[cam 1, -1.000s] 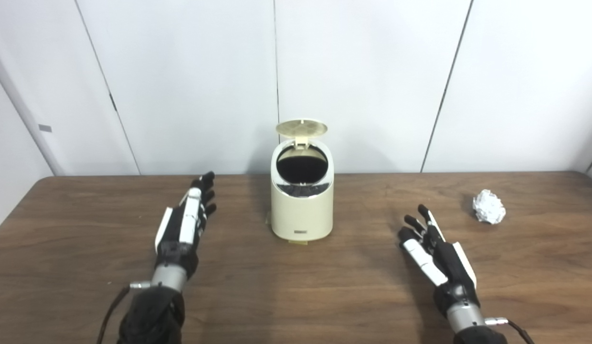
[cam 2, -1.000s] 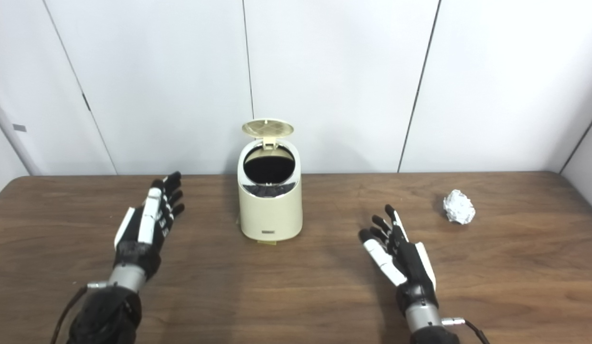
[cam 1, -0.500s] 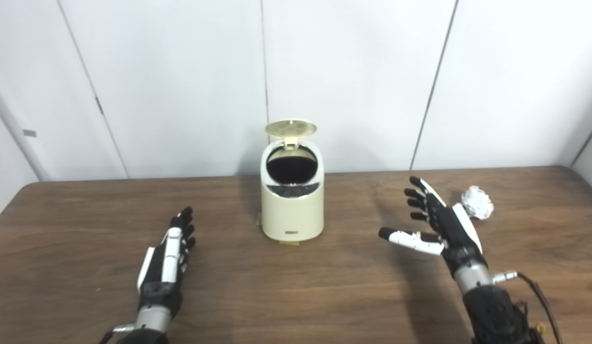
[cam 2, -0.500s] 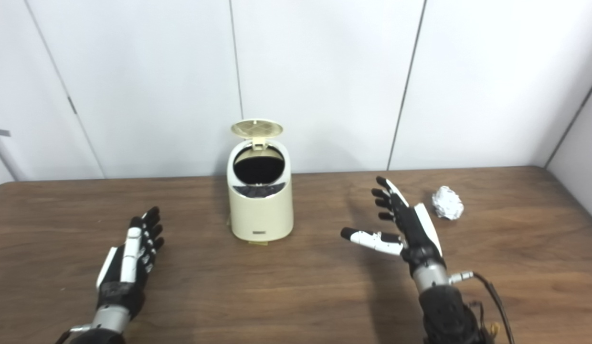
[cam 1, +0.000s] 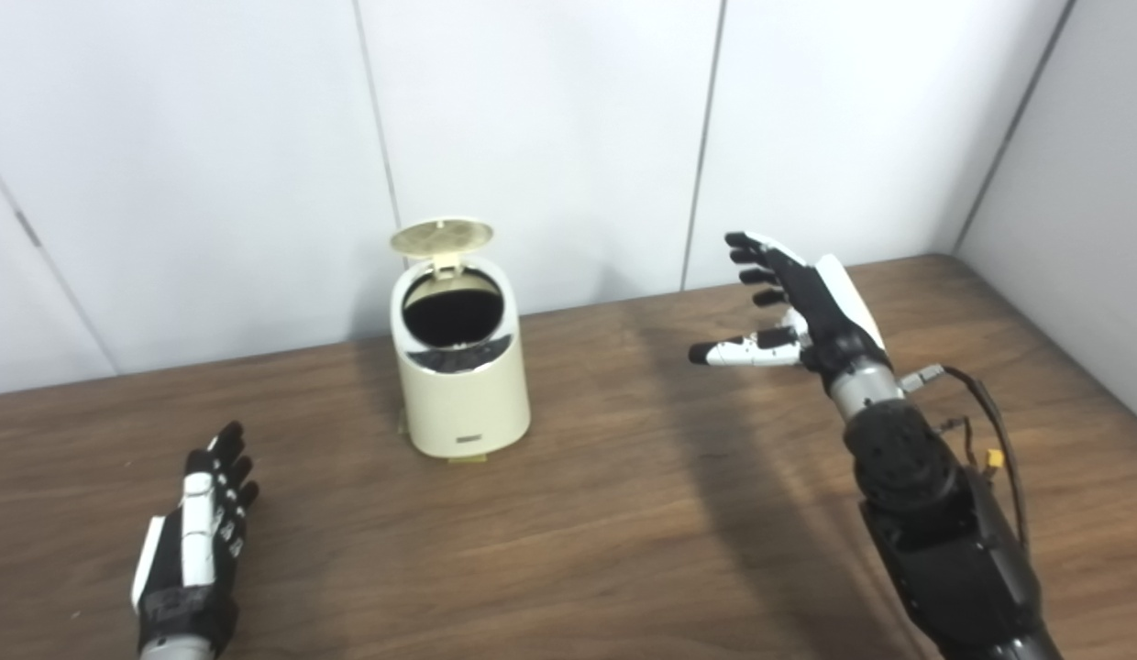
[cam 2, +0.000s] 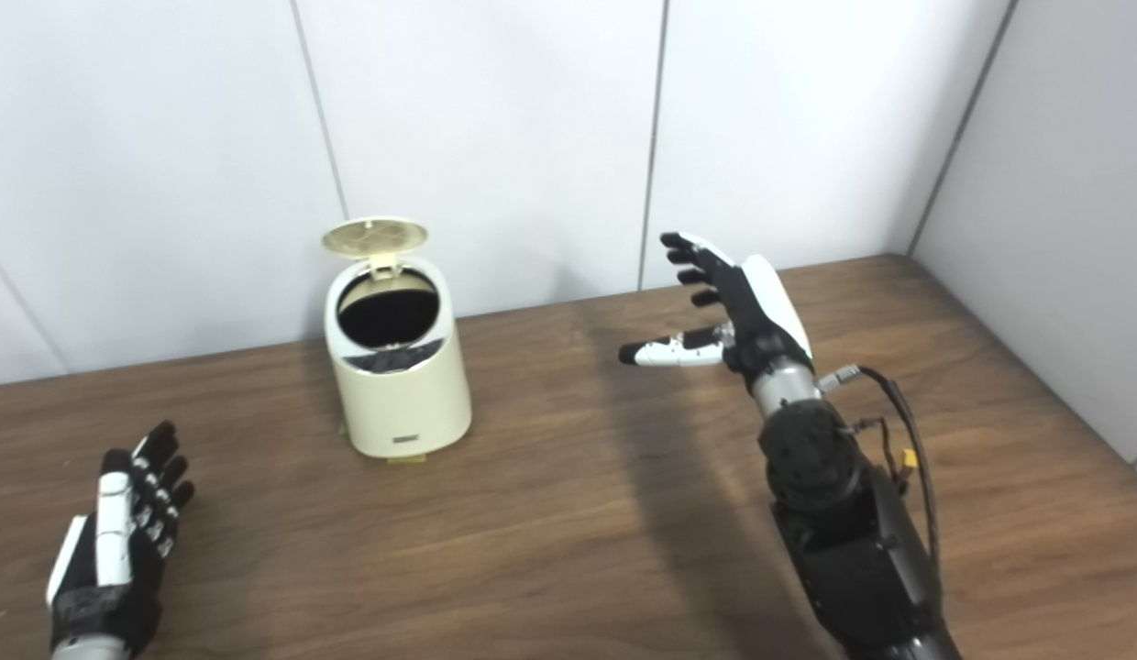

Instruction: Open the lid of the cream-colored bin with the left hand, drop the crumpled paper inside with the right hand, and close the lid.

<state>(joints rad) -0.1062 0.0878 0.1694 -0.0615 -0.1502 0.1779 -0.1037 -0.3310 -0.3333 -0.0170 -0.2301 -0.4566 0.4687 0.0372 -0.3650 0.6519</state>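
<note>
Raised since a moment ago, the right hand (cam 1: 807,302) hangs spread and empty, hiding the crumpled paper. Left of it stands the cream-colored round plastic bin (cam 1: 460,380), lid (cam 1: 441,236) up, front label unreadable. Left hand (cam 1: 193,550) rests empty, fingers apart, on the brown wooden tabletop (cam 1: 568,513).

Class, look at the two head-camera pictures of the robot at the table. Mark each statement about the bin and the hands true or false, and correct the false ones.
1. The lid of the cream-colored bin stands open. True.
2. The right hand grips the bin. False: it is raised, open, to the bin's right, apart from it.
3. The left hand is open, low over the table. True.
4. Crumpled paper sits in the left hand. False: that hand holds nothing.
</note>
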